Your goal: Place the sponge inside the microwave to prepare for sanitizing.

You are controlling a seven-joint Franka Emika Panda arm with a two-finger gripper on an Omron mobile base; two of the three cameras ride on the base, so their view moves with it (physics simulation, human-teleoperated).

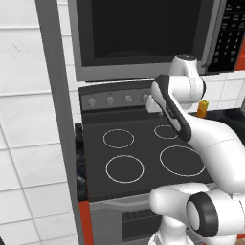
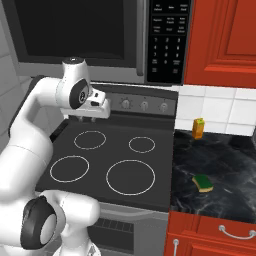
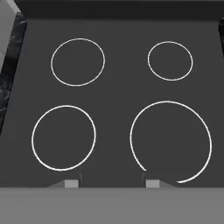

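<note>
Four white rings mark the stove [image 3: 118, 109] beneath the gripper [image 3: 112, 183], whose two fingertips stand apart with nothing between them, hovering over the cooktop's front. On the dark marble counter [image 2: 225, 170], at the stove's three o'clock, lies the sponge [image 2: 202, 183], well apart from the arm; an orange object [image 2: 198, 128] stands behind it. Overhead hangs the microwave [image 2: 100, 35], keypad at its right.
</note>
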